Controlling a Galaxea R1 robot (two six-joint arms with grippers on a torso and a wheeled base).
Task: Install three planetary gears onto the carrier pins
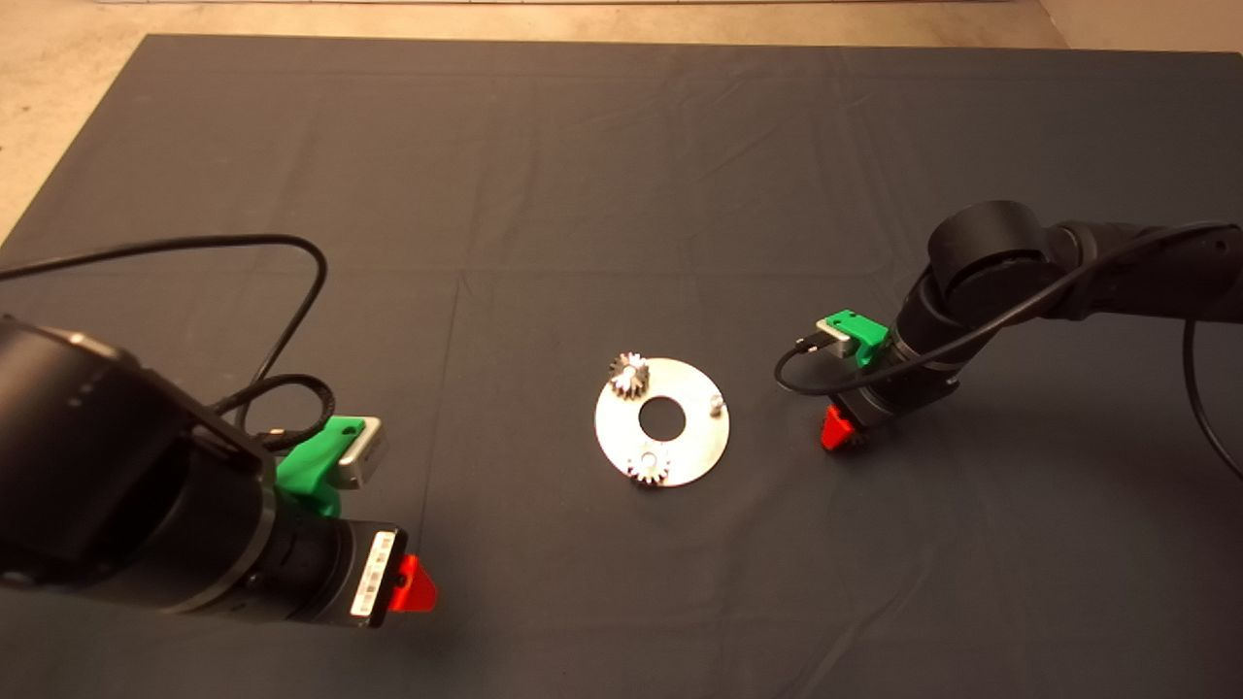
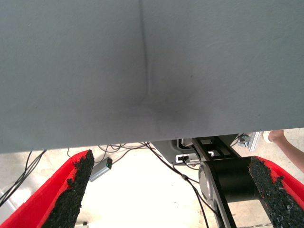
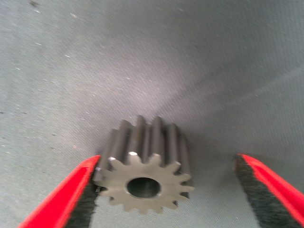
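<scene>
dark cloth mat (image 1: 583, 194) covers the table, creased in a few long lines, with pale floor (image 1: 58, 107) showing past its far edge and left corner.

at the lower left, the left gripper (image 1: 419, 585) is held well above the mat near its front edge, well apart from the disc. its wrist view shows its two red fingers (image 2: 57, 194) spread wide with nothing between the pads, the mat's edge ahead of them, and cables, a black stand and part of a person's leg (image 2: 289, 147) on the floor beyond.

near the middle of the mat lies the flat shiny disc (image 1: 699, 442), bearing the carrier pins. one planetary gear (image 1: 629, 374) sits on the far-left pin, overhanging the disc's rim. a second gear (image 1: 648, 468) sits on the near pin at the disc's front edge. the third pin (image 1: 717, 400), on the right side of the disc, stands bare.

to the right of the disc, the right gripper (image 1: 837, 430) is down at the mat, near the disc but apart from it. in its wrist view the third gear (image 3: 145, 173) lies on the mat between its fingers, tilted so that its bore and toothed face both show. one finger's pad (image 3: 88, 199) touches the gear's teeth; the other finger (image 3: 270, 183) stands clear of it, so the jaws are open wider than the gear and have no grip on it.
</scene>
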